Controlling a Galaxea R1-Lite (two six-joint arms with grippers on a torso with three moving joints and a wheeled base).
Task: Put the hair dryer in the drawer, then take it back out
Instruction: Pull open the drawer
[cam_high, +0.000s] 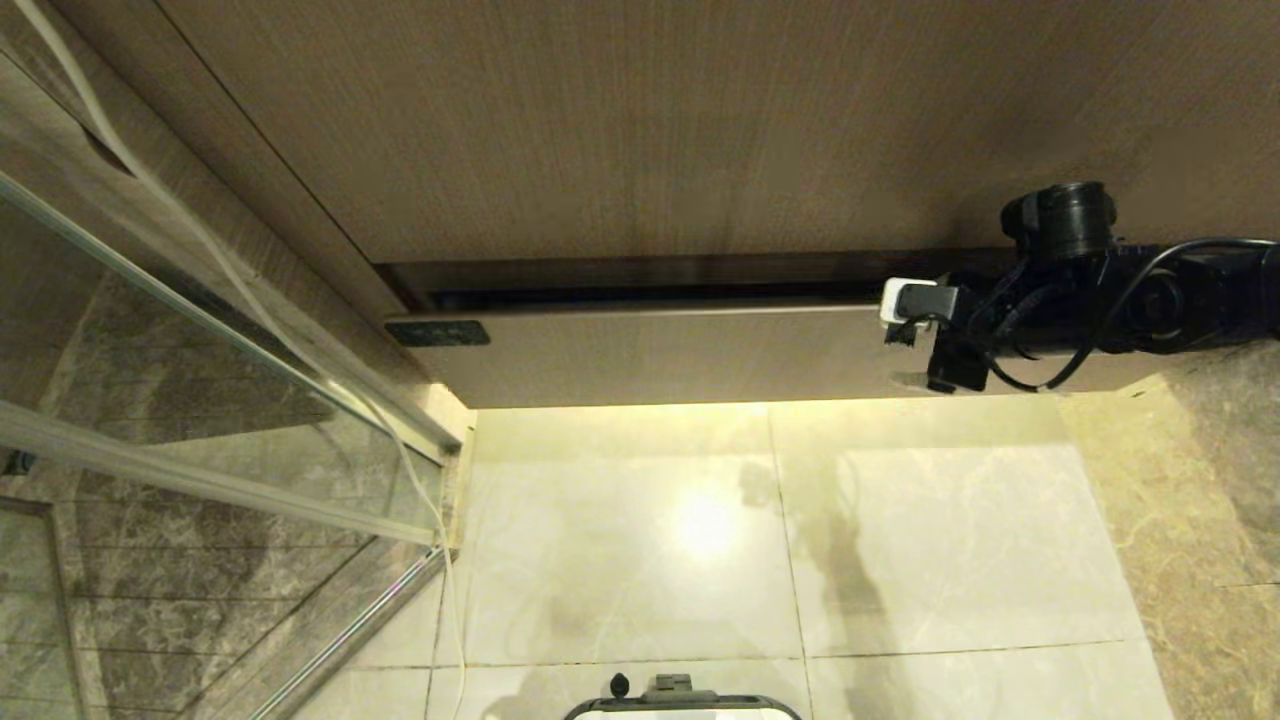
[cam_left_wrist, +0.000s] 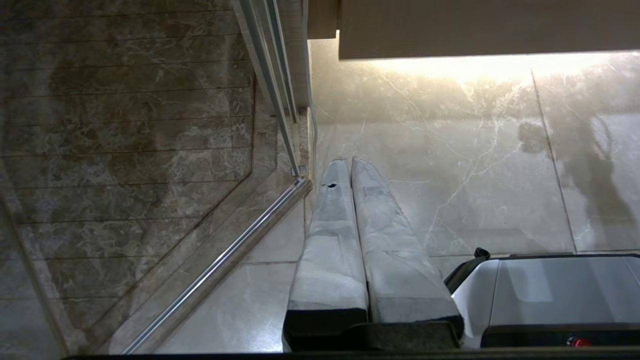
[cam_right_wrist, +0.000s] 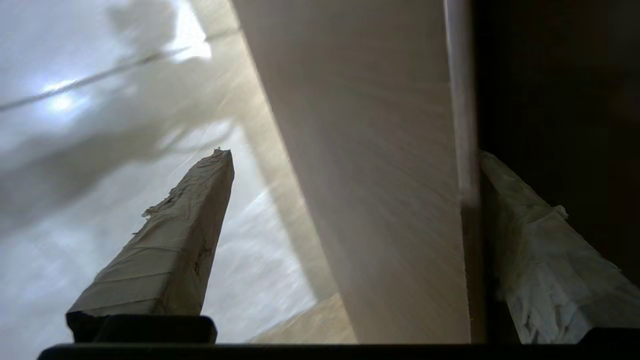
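Left of the drawer (cam_high: 680, 350) stands a glass panel (cam_high: 180, 400) over dark marble. The left pincer (cam_left_wrist: 350, 165) hangs over the pale floor (cam_left_wrist: 450, 165) short of the drawer, its fingers pressed together. The drawer sits a narrow gap out from the cabinet, its dark label (cam_high: 437, 333) at the left end. At its right end, the right pincer (cam_high: 915, 325) straddles the drawer's front, spread wide, one finger (cam_right_wrist: 175, 250) outside, the other inside. The hair dryer cannot be seen.
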